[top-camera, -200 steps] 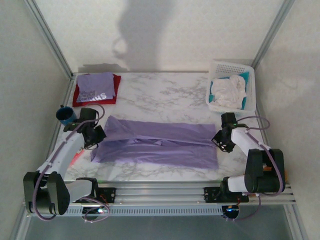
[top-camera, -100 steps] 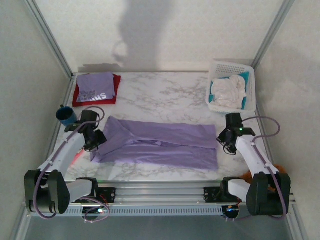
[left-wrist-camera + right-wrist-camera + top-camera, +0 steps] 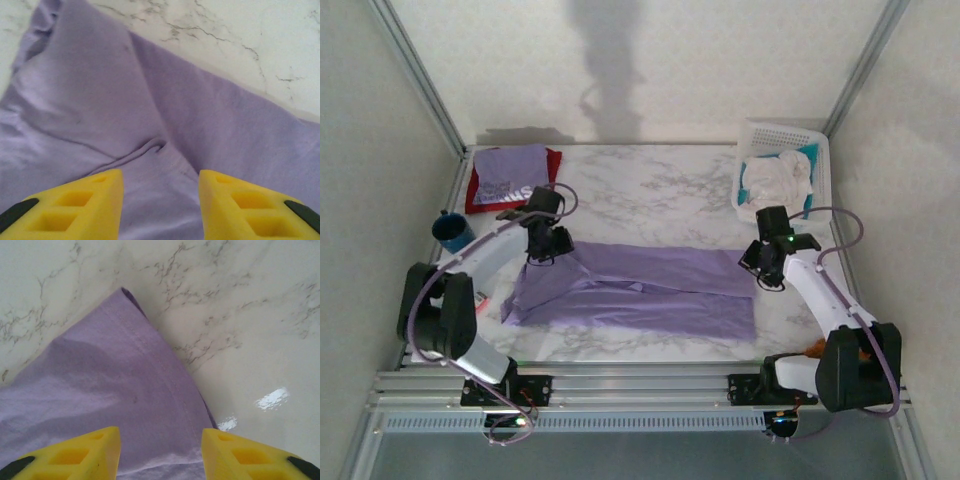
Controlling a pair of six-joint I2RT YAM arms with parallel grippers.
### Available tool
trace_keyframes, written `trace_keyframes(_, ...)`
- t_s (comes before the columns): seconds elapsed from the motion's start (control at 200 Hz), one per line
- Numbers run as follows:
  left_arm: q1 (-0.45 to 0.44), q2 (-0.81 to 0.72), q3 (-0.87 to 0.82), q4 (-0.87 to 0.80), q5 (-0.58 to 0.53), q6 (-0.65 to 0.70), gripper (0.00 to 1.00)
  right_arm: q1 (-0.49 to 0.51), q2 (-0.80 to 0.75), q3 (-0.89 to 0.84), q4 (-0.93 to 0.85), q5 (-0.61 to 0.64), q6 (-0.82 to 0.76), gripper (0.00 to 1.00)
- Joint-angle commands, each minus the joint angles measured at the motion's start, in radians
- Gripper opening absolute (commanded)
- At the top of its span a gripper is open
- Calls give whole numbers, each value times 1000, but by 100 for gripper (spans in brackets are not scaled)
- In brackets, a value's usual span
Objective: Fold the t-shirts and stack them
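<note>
End effectors both open, nothing between the fingers: left end effector (image 3: 546, 246) over the far-left end of the plain lavender t-shirt (image 3: 640, 292), right end effector (image 3: 766, 262) over its far-right corner. Shirt lies left-to-right across the mid tabletop (image 3: 650, 200). Far left: lettered lavender t-shirt (image 3: 510, 172) folded on red t-shirt (image 3: 480, 205).

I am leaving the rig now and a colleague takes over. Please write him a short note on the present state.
Left hand: open, holding nothing, over the far left end of the plain purple shirt.
Right hand: open, holding nothing, over its far right corner.
Done: a lettered purple shirt lies folded on a red shirt, far left.
Remaining: the plain shirt is a long band; fold it smaller, stack it.
</note>
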Motion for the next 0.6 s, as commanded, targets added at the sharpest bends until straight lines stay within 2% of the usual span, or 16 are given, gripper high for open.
trace_keyframes(0.0,-12,48,33,16,-72,15,42,7,1,32,-12,-16,-22,47)
trace_keyframes(0.205,-37,149,58,43,-79,24,35,7,5,47,-17,-6,-48,47)
trace_keyframes(0.295,-56,165,77,34,-134,17,26,7,14,54,-12,-12,-53,47)
trace_keyframes(0.456,-65,152,89,2,-137,3,7,7,3,62,-9,-4,-58,47)
trace_keyframes(0.596,-85,107,76,-36,-124,-19,2,7,-2,66,-8,0,-68,47)
